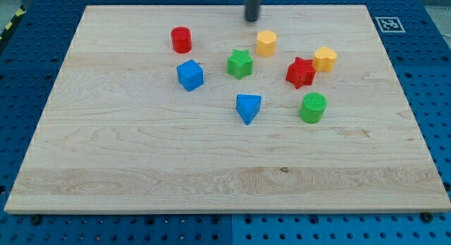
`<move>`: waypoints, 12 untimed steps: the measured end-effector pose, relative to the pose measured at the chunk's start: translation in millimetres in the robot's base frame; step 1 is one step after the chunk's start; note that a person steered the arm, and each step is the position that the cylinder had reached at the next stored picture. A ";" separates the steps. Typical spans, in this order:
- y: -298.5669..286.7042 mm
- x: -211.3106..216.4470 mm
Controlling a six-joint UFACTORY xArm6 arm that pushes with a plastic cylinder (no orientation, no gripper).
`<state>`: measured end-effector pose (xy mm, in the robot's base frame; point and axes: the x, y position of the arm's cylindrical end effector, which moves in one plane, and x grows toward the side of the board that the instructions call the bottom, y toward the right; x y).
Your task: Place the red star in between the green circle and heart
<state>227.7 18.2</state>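
Note:
The red star (301, 72) lies right of the board's centre. The yellow heart (325, 58) is just to its upper right, nearly touching it. The green circle (312, 108) stands below and slightly right of the red star, a short gap apart. My tip (252, 19) is near the view's top, above and left of the yellow hexagon (266, 43), well up and left of the red star. It touches no block.
A green star (239, 63) lies left of the red star. A blue triangle (248, 107) lies below the green star; a blue cube (189, 74) and a red cylinder (181, 39) lie further left. The wooden board (141, 167) sits on a blue pegboard table.

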 end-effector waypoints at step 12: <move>68.6 139.5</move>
<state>367.2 86.8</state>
